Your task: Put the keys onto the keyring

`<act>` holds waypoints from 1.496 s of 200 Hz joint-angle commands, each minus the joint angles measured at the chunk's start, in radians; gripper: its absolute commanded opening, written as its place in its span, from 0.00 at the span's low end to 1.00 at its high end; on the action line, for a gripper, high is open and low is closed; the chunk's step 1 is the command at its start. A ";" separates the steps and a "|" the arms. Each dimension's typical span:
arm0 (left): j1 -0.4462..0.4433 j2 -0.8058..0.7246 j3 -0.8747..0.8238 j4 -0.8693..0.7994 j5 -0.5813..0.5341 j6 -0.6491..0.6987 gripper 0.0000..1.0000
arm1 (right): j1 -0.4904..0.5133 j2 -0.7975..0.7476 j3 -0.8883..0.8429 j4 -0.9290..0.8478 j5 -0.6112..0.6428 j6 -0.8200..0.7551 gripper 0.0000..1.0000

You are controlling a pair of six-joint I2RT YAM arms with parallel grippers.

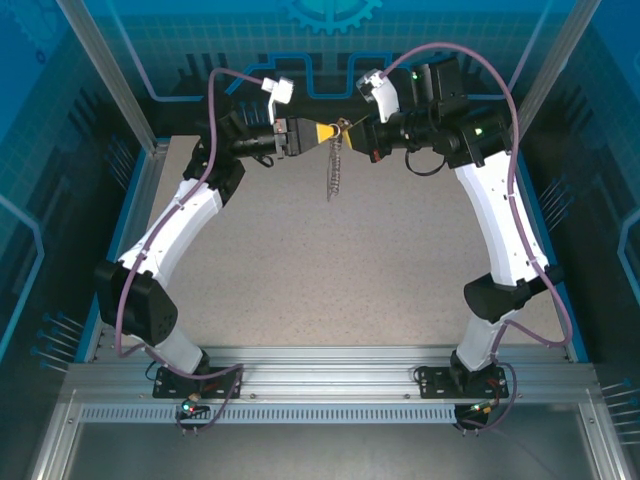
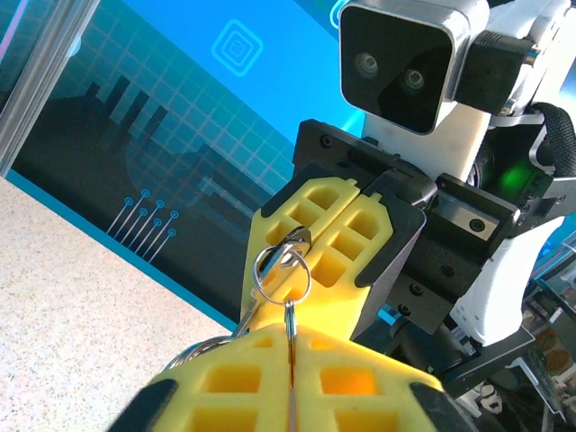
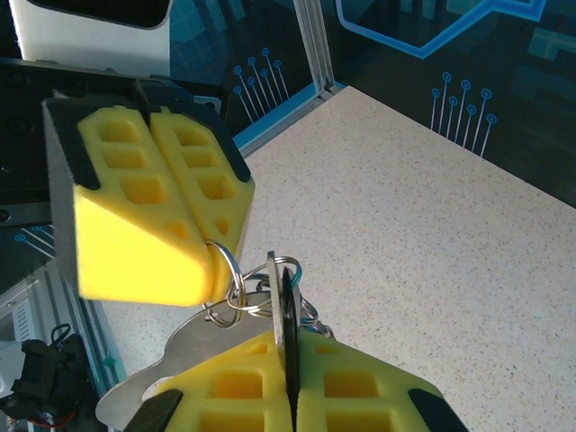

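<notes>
Both grippers meet in the air over the far end of the table point(image 1: 400, 260).
We see the left gripper point(image 2: 290, 340) starting to open around a link of the keyring point(image 1: 335, 172), which hangs down below the fingertips. The right gripper point(image 3: 286, 349) is clamped on the keys point(image 3: 288, 310), held edge-on between its yellow pads, just beside the left gripper's tips.

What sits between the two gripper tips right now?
Linked silvery rings run from the left gripper to the key pinched by the right gripper, clearest in right wrist view.
</notes>
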 commanded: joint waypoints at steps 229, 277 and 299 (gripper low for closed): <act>0.120 -0.101 -0.168 -0.146 -0.180 0.069 0.59 | -0.140 0.378 0.027 0.074 0.016 0.069 0.00; 0.126 -0.118 -0.170 -0.181 -0.196 0.073 0.59 | -0.127 0.548 0.129 0.095 -0.019 0.113 0.00; 0.128 -0.120 -0.169 -0.198 -0.197 0.082 0.59 | -0.109 0.539 0.051 0.119 -0.020 0.115 0.00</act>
